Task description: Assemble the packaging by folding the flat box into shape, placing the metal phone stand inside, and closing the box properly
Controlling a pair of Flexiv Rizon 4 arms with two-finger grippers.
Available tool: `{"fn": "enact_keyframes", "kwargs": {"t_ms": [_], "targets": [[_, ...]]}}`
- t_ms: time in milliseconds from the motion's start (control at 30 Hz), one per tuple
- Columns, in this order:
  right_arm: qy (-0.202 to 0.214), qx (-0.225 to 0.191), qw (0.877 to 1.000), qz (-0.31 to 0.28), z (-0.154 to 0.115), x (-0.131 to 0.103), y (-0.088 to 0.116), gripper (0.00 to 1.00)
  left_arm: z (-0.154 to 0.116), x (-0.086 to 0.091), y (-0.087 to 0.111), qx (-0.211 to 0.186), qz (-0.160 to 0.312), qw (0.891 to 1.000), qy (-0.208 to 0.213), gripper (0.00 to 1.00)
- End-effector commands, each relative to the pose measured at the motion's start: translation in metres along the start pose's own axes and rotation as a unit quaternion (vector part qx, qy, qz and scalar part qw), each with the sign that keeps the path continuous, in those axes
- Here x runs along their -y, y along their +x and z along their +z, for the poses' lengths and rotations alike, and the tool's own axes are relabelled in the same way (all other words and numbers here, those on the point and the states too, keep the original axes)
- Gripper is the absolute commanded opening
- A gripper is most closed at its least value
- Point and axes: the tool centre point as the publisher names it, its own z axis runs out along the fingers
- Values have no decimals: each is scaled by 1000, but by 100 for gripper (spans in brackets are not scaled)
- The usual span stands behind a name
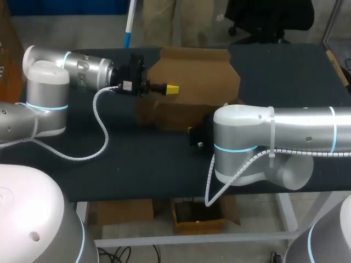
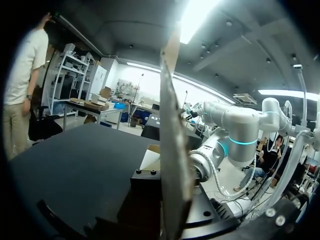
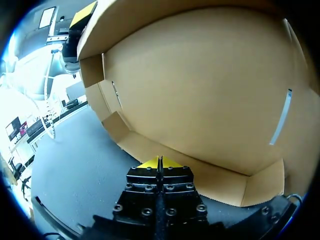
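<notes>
Folding the cardboard box [image 1: 194, 71]: left pincer [image 1: 171, 89] clamps its raised panel; right pincer [image 3: 159, 161], closed and empty, should next push a wall upright.

The cardboard box [image 1: 192, 82] is plain unprinted brown, a paler tan on its inner face in the right wrist view, against a dark, near-black table [image 1: 137, 159]. The left arm [image 1: 82, 68] and right arm [image 1: 285, 129] are silver-grey with white joints and thin light-blue rings, each trailing a white coiled cable [image 1: 101, 129]. The left gripper [image 1: 172, 89] and right gripper [image 3: 159, 162] are black with bright yellow tips.
</notes>
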Motion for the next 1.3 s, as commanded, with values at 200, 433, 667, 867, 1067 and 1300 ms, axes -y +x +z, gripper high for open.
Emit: {"fn": "enact_keyframes", "kwargs": {"t_ms": [200, 433, 667, 867, 1067, 1300], "targets": [[-3, 3, 1000, 0, 3, 4, 2, 0, -1, -5, -5, 2, -2, 1000, 3, 0], [-3, 3, 1000, 0, 3, 4, 2, 0, -9, -8, -10, 11, -8, 1000, 13, 0], [-3, 3, 1000, 0, 3, 4, 2, 0, -12, -6, -12, 12, -7, 1000, 15, 0], [-3, 3, 1000, 0, 3, 4, 2, 0, -11, -5, -13, 9, -5, 1000, 14, 0], [-3, 3, 1000, 0, 3, 4, 2, 0, -10, -4, -13, 7, -4, 1000, 14, 0], [-3, 3, 1000, 0, 3, 4, 2, 0, -10, -4, -13, 9, -2, 1000, 13, 0]]}}
